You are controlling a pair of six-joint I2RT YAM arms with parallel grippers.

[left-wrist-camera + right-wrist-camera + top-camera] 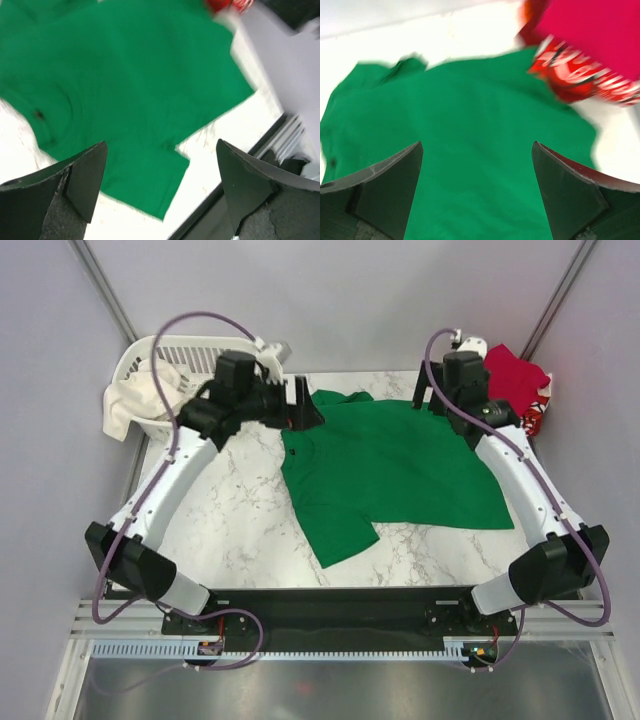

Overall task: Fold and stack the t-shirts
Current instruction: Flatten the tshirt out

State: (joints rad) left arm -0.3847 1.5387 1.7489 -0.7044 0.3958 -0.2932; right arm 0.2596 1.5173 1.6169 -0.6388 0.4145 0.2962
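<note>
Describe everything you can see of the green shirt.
The green shirt is plain, soft cloth, short-sleeved and unfolded. It lies spread nearly flat on the marble table, neck toward the left arm, hem toward the right arm, one sleeve pointing at the near edge. The left end effector and right end effector hang open above it, gripping nothing.

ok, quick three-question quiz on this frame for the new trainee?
1. True or false: the green t-shirt is already folded.
2. Where is the crimson t-shirt? A) at the far right corner of the table B) at the near left corner C) in the centre
3. Fill in: the left gripper and right gripper are both ___.
Key: 1 false, it lies spread out; 2 A; 3 open, holding nothing.
</note>
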